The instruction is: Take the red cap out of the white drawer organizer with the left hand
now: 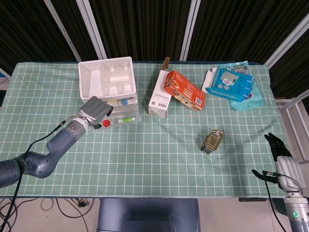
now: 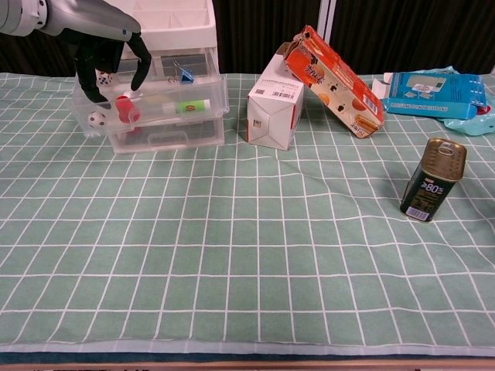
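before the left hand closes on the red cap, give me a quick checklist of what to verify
1. Left hand over the drawer: ok, fingers hang above the open tray.
2. Fingers straddle the red cap: ok, one on each side in the chest view.
3. Cap already held: not ok, fingers look apart from it.
4. Neighbours clear: cannot tell, a small ball and a die sit close.
5. Right hand out of the way: ok, at the right table edge.
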Robot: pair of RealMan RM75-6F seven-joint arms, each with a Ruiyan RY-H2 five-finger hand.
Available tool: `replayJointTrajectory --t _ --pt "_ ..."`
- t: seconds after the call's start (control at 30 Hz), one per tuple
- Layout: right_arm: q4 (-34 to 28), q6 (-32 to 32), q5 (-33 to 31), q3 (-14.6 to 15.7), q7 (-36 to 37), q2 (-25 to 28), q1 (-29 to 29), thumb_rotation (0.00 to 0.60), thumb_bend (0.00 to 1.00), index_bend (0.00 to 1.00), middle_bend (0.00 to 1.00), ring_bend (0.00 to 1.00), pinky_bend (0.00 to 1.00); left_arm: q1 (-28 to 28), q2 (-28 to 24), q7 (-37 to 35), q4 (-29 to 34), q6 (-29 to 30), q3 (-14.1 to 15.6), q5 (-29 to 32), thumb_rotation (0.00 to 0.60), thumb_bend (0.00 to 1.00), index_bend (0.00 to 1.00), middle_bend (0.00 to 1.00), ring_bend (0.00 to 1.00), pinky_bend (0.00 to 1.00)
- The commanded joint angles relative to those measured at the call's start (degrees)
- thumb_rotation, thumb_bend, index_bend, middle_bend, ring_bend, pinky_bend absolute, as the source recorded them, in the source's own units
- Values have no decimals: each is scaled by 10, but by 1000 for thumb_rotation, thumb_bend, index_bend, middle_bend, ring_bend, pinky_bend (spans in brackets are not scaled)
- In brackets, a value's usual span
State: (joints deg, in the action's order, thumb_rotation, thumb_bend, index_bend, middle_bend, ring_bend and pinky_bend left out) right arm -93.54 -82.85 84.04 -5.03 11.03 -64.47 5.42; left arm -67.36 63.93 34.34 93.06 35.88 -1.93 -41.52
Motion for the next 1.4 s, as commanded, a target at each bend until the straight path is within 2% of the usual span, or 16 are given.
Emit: replayJointTrajectory --t 0.03,0.67,1.03,1.4 --pt "0 -1 0 0 0 0 0 600 66 0 0 0 219 -7 -1 3 0 -4 6 6 600 149 466 1000 1000 1000" --pt "-1 -3 0 -2 5 -1 -1 600 64 0 0 0 218 -42 3 3 -1 -8 36 33 600 193 452 1000 1000 1000" --pt "-2 -3 -2 -3 8 -1 -1 600 65 0 0 0 218 -55 10 -7 -5 -8 39 42 600 211 453 1000 1000 1000" --pt "-2 -4 -2 -4 12 -1 -2 600 65 0 0 0 219 -69 11 -12 -7 -20 54 48 600 254 512 1000 1000 1000"
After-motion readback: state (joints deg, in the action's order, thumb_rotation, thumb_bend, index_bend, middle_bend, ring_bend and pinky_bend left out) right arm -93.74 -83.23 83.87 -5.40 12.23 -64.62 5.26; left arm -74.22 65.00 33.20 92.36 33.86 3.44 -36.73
